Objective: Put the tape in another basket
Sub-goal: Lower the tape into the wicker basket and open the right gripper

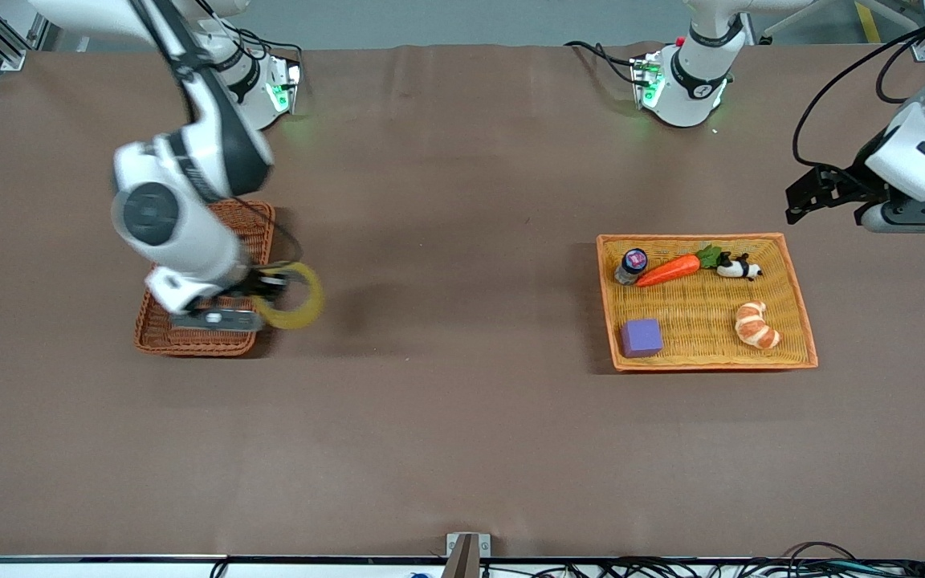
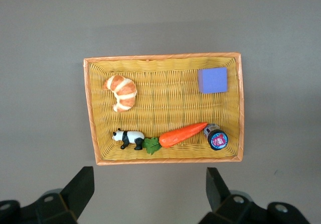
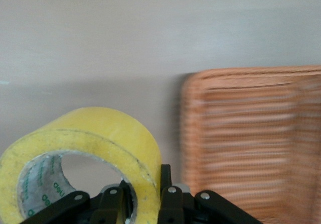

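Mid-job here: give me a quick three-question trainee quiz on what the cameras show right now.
1. True or false: the right end effector is shut on the tape.
2. Which sits nearest the front camera in the shallow tray: A) carrot B) purple cube C) panda?
3. Fill in: the left end effector waits with fingers ____.

Key: 1 true, beside the reddish-brown basket. 2 B. 3 open.

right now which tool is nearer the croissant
Left. The left tool, open, hovers just off the yellow tray holding the croissant. The right tool is shut on the tape by the reddish-brown basket, at the right arm's end.
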`<state>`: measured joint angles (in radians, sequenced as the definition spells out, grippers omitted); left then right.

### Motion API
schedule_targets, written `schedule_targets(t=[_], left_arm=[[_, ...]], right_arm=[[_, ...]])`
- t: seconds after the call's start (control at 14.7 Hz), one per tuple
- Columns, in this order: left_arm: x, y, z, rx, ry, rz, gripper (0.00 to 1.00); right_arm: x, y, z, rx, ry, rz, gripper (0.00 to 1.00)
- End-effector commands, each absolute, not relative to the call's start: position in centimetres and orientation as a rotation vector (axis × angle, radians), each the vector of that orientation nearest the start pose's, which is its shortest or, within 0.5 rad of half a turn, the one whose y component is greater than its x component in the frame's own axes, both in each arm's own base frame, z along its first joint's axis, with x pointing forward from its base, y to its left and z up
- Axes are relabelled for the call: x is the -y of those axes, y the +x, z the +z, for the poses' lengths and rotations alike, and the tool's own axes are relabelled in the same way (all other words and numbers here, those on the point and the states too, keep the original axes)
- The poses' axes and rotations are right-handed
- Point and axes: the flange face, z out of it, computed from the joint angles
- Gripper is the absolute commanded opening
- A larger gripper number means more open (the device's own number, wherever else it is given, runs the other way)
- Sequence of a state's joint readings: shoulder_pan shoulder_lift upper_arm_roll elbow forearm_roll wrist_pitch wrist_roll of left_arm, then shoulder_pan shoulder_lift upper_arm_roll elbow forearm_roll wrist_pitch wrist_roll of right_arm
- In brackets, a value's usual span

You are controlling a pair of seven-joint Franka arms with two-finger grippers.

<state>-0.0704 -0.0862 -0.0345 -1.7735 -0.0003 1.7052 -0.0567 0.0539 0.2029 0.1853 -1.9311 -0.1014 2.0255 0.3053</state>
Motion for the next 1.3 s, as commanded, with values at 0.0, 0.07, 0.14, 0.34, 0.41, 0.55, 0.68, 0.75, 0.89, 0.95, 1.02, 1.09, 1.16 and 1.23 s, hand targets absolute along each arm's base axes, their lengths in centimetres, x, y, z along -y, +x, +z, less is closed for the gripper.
schedule_targets(t=[0.0,0.07,0.14,0.34,0.41,0.55,0.68,0.75,0.89,0.95,1.02,1.09,1.16,1.23], left_arm=[[5.5,53.4,58.5,-0.080,-3.132,-0.042,1.00],[5.5,53.9,58.8,-0.083,-3.133,-0.054,1.00],[5.5,55.0,59.0,-0.090,-3.136,-0.063,1.00],[5.9,56.3,59.6,-0.058,-3.173,-0.074,1.00],[5.9,56.2,59.6,-0.060,-3.174,-0.071,1.00],[5.9,55.9,59.5,-0.061,-3.173,-0.035,1.00],[5.9,55.7,59.2,-0.054,-3.170,-0.001,1.00],[6.0,55.8,58.9,-0.055,-3.164,0.010,1.00],[5.8,56.1,58.7,-0.053,-3.158,0.012,1.00],[5.7,56.1,58.6,-0.051,-3.160,0.012,1.00],[5.7,56.3,58.5,-0.051,-3.160,0.010,1.00],[5.7,56.3,58.6,-0.048,-3.163,0.005,1.00],[5.7,56.4,58.5,-0.048,-3.163,0.005,1.00],[5.6,56.4,58.4,-0.045,-3.165,0.005,1.00]], right_arm=[[-2.8,54.3,35.6,0.104,-3.230,0.217,0.01],[0.1,54.2,35.0,0.126,-3.225,0.236,0.01],[2.0,54.0,34.5,0.117,-3.223,0.253,0.01],[2.6,51.8,30.8,0.118,-3.212,0.298,0.01],[2.5,51.1,29.5,0.123,-3.211,0.268,0.02],[2.4,50.4,27.3,0.126,-3.208,0.274,0.04],[2.8,50.6,25.1,0.115,-3.206,0.285,0.05],[3.1,50.6,24.3,0.107,-3.205,0.295,0.07],[4.1,50.6,23.6,0.085,-3.205,0.287,0.09],[4.0,50.5,23.0,0.088,-3.203,0.303,0.13],[4.1,50.4,22.4,0.088,-3.203,0.309,0.16],[4.5,50.4,22.0,0.076,-3.203,0.309,0.23],[4.3,50.4,22.1,0.073,-3.203,0.316,0.44],[4.2,50.6,22.3,0.068,-3.203,0.308,0.65]])
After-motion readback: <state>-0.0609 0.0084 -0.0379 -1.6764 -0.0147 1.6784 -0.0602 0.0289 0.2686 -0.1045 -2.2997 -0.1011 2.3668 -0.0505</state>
